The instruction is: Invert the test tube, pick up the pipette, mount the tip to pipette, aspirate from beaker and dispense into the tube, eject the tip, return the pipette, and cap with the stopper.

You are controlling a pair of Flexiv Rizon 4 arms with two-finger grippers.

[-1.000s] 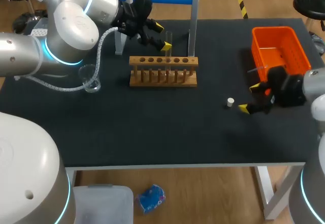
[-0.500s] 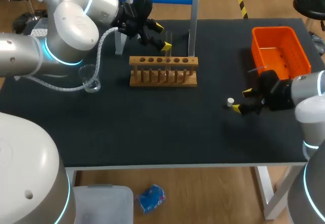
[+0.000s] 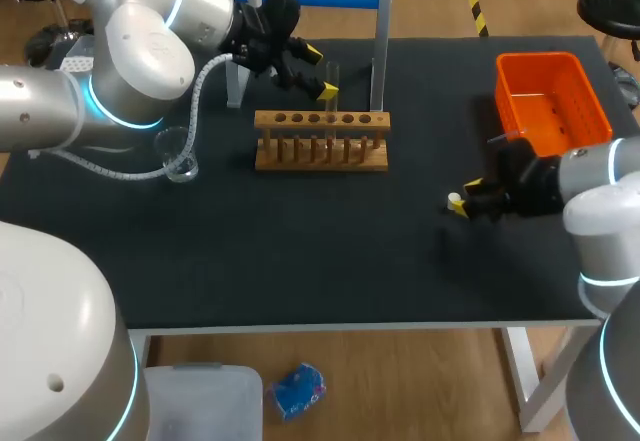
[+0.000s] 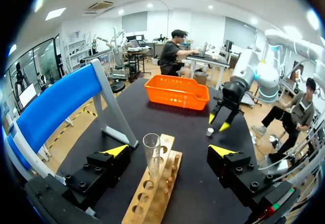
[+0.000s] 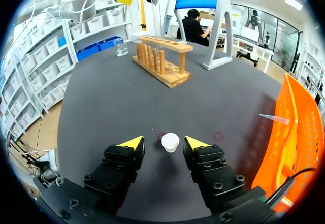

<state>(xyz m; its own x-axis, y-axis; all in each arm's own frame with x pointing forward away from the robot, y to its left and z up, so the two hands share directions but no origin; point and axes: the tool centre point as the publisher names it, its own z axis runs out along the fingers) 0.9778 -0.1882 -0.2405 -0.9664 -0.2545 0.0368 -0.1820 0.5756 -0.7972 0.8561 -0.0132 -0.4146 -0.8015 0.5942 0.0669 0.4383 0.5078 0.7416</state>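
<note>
jaws, head view: my left gripper [image 3: 321,73] is spread about the test tube [image 3: 332,79], which stands upright in the wooden rack [image 3: 320,151]. my right gripper [image 3: 464,197] sits low at the white stopper [image 3: 453,200] on the table [image 3: 300,251].
progress, head view: neither gripper carries a pipette. the beaker [image 3: 178,157] stands apart from the rack, on my left arm's side. i judge the liquid steps done and capping as the step in hand.
writing, head view: none i can read.
jaws, left wrist view: left gripper [image 4: 171,150] is wide apart, with the test tube [image 4: 151,155] between the fingers, mouth up, and neither tip touching it.
progress, left wrist view: the tube is uncapped, and i cannot tell whether it holds liquid. the stopper [image 4: 209,131] lies well ahead, under my right gripper [image 4: 218,122], near the orange tray [image 4: 175,99].
writing, left wrist view: no label legible.
jaws, right wrist view: right gripper [image 5: 163,144] is spread, with the stopper [image 5: 170,141] between the tips and a gap on each side, so it is not pinched yet.
progress, right wrist view: a pipette tip [image 5: 274,118] lies in the orange tray [image 5: 284,153] beside me, which suggests the eject is done. left to do: close on the stopper, carry it to the tube in the rack [image 5: 161,64], and press it in.
writing, right wrist view: nothing readable on stopper, tray or rack.
</note>
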